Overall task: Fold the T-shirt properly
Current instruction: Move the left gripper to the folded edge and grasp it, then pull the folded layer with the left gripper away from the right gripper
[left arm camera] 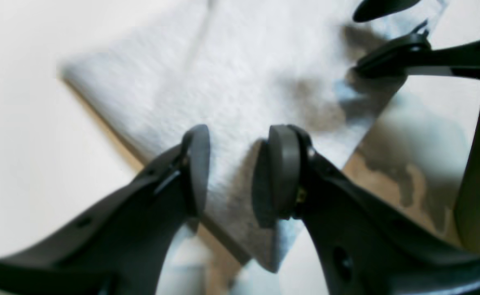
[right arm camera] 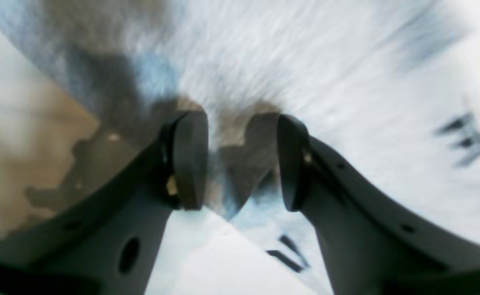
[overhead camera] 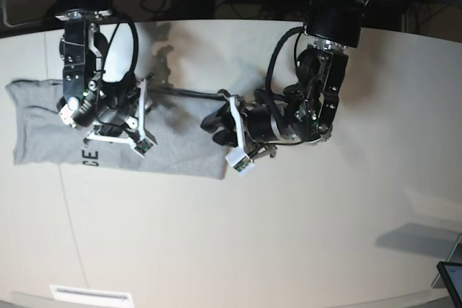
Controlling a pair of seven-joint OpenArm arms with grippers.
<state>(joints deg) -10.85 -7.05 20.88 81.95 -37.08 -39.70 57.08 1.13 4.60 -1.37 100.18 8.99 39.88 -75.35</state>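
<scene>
base view: your t-shirt (overhead camera: 108, 124) lies flat on the left part of the table (overhead camera: 289, 236), lettering up near its lower edge, so it is spread ready for a fold.
right gripper (overhead camera: 133, 117): it hangs over the shirt's middle; in the right wrist view its pads (right arm camera: 190, 159) stand apart with nothing between them, cloth blurred underneath, so it is released.
left gripper (overhead camera: 216, 122): it sits at the shirt's right edge; in the left wrist view the fingers (left arm camera: 283, 172) are parted above the hem, holding nothing.
judgement: you seem placed for a two-point pinch on the shirt.
</scene>
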